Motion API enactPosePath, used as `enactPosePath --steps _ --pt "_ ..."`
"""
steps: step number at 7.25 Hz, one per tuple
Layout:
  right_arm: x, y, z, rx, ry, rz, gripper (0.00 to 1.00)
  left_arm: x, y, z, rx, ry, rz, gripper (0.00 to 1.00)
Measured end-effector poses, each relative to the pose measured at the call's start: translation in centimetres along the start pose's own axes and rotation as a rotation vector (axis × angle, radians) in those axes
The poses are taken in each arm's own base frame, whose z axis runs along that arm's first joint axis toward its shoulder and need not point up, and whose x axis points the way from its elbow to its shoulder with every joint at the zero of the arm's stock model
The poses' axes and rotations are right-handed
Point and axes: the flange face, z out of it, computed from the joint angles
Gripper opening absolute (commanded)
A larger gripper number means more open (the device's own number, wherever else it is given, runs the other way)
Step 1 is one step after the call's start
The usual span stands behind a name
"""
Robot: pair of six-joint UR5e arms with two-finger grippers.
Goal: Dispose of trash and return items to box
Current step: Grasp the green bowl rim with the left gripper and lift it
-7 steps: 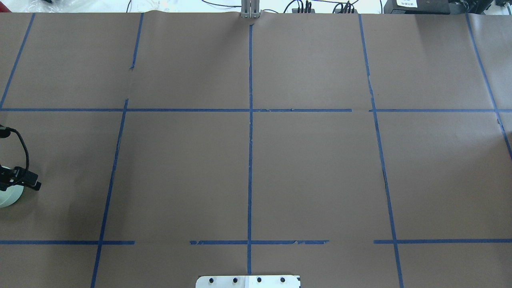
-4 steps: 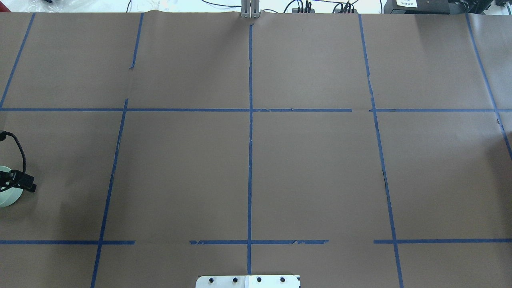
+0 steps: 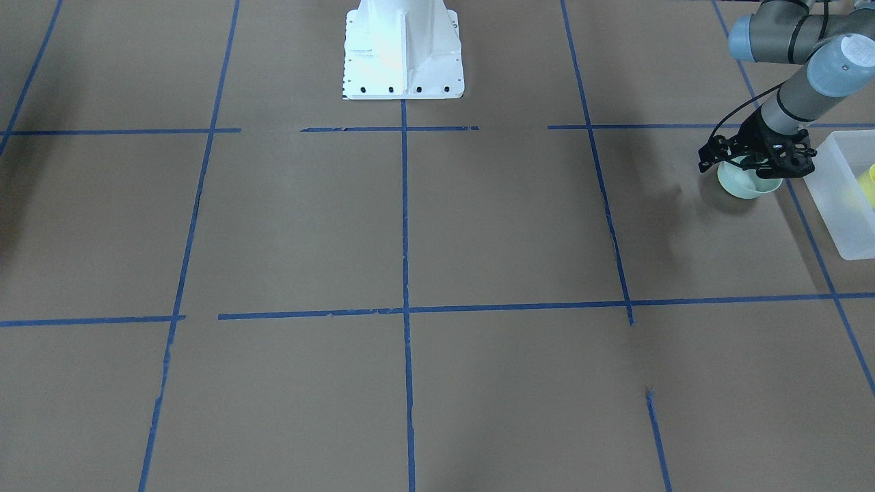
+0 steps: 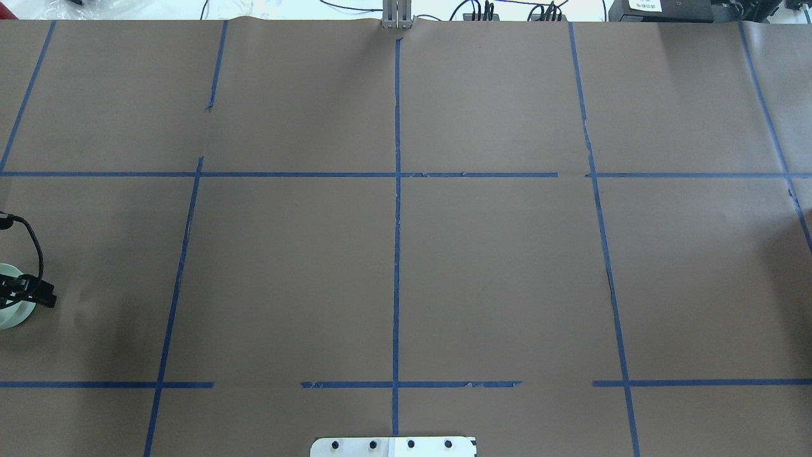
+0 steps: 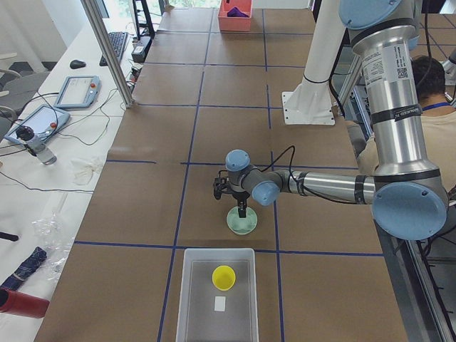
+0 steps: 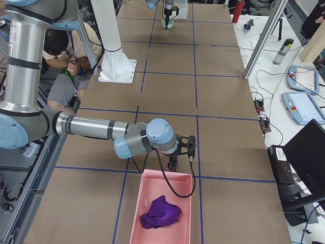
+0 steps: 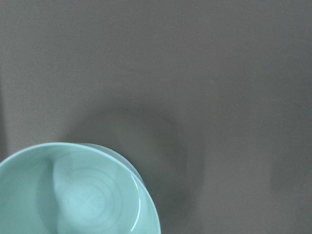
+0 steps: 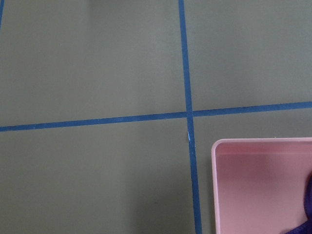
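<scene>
The pale mint-green bowl (image 3: pixel 746 183) is at the table's left end, just beside the box (image 3: pixel 847 205). It also shows in the exterior left view (image 5: pixel 242 223), the overhead view (image 4: pixel 9 308) and the left wrist view (image 7: pixel 73 195). My left gripper (image 3: pixel 756 166) is over the bowl, its fingers still open. The frosted-white box (image 5: pixel 192 299) holds the yellow cup (image 5: pixel 224 277). My right gripper (image 6: pixel 172 161) hangs at the near edge of a pink tray, and I cannot tell whether it is open or shut.
The pink tray (image 6: pixel 152 190) holds a purple cloth (image 6: pixel 160 213), and its corner shows in the right wrist view (image 8: pixel 253 185). A small white piece (image 5: pixel 220 303) lies in the box. The white robot base (image 3: pixel 403 55) stands at mid-table. Operators sit behind the robot.
My left gripper has come down a little, toward the bowl. More of the bowl's rim now shows behind the fingers.
</scene>
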Motion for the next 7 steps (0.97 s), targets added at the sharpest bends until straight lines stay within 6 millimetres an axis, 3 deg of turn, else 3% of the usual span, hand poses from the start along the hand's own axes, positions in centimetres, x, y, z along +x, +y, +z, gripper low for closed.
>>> enactPosePath --steps 1,2,5,7 --pt "-1.6 0.0 0.2 -0.008 -0.009 0.005 1.00 0.0 0.1 0.3 -0.001 0.000 0.003 0.06" --pt "-2.6 0.2 0.1 -0.012 -0.017 0.011 1.00 -0.1 0.1 0.4 -0.003 -0.001 0.004 0.00" --pt "-3.1 0.4 0.3 -0.024 -0.030 0.018 1.00 -0.5 0.0 0.5 0.026 -0.035 0.001 0.00" --pt "-3.1 0.8 0.4 -0.035 -0.044 0.022 1.00 0.3 -0.1 -1.4 0.095 -0.049 0.016 0.00"
